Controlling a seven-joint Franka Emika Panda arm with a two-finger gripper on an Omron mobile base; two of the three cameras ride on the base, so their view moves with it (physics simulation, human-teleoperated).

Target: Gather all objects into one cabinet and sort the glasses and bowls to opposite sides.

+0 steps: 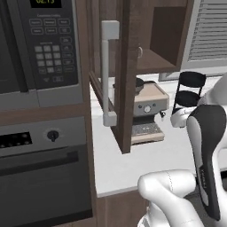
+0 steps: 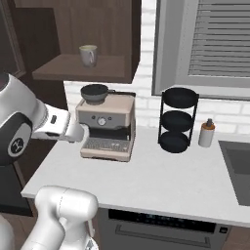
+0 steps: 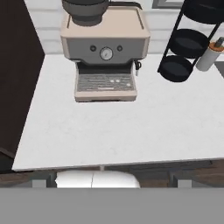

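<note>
Mug [image 2: 89, 54] stands upright on the cabinet shelf [image 2: 63, 72], mouth up, loop handle on the side toward the window; it reads as a pale sliver past the door edge in the left base view. Cabinet [image 2: 97, 29] is dark wood grain, wall-mounted above the counter, shelf running long-axis left to right. Its door [image 1: 126, 75] hangs open, swung out over the counter edge-on to the left base camera, long pale bar handle [image 1: 107, 73] vertical on it. Shelf room: bare board to the left of the mug, less to the right before the side panel. My claw is spread wide, nothing between the fingers; the finger tips themselves I can't make out in the hand view, which looks down on the counter. Counter [image 3: 118, 131] is white, mostly bare in front. Espresso machine [image 3: 104, 52] sits at the back left directly under the shelf, dark round piece on top, drip tray facing me. Black three-tier rack [image 2: 178, 119] stands to its right, apart from it, and a small pale bottle with an orange cap [image 2: 207, 133] stands just beside the rack. Sink edge [image 2: 237, 166] at far right. White brick backsplash, louvered window [image 2: 215, 44] above. Left of the cabinet: microwave [image 1: 40, 48] over an oven [image 1: 44, 177], both in a dark wood column.
</note>
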